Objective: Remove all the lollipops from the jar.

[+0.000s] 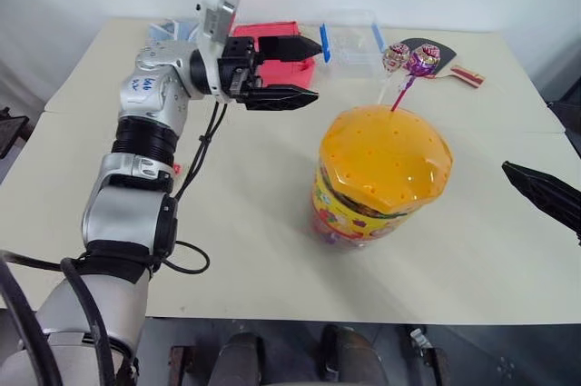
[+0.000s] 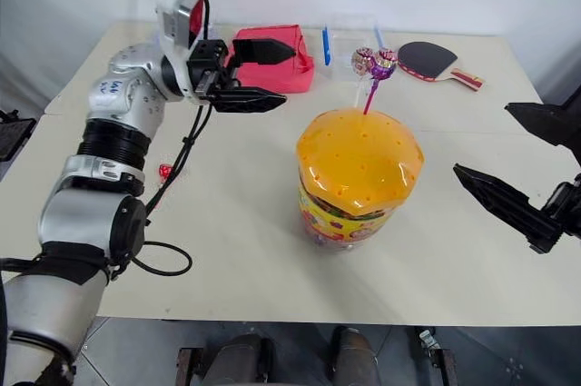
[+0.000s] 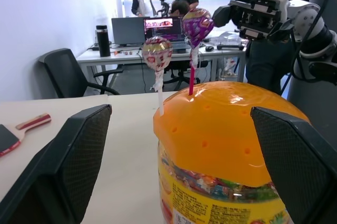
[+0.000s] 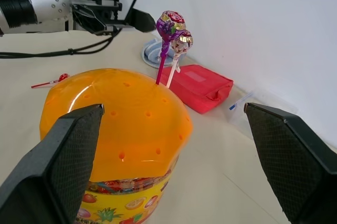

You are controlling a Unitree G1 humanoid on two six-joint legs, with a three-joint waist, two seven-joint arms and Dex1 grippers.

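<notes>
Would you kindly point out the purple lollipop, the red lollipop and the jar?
purple lollipop [image 1: 424, 61], left eye view, wrapped head.
red lollipop [image 2: 165, 171], right eye view, wrapped head.
jar [image 1: 386, 161], left eye view, orange lid.

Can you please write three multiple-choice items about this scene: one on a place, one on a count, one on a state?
1. Where does the red lollipop lie?
A. on the table beside the left arm
B. in the jar's lid
C. on the paddle

2. How many lollipops stand in the orange lid of the jar?
A. none
B. two
C. four

3. How are the jaws of the left gripper?
A. shut on a stick
B. shut on nothing
C. open

Answers: 1 A, it rests on the tabletop by the arm. 2 B, the purple lollipop and the silvery-pink lollipop stick up. 3 C, a clear gap, nothing between.
</notes>
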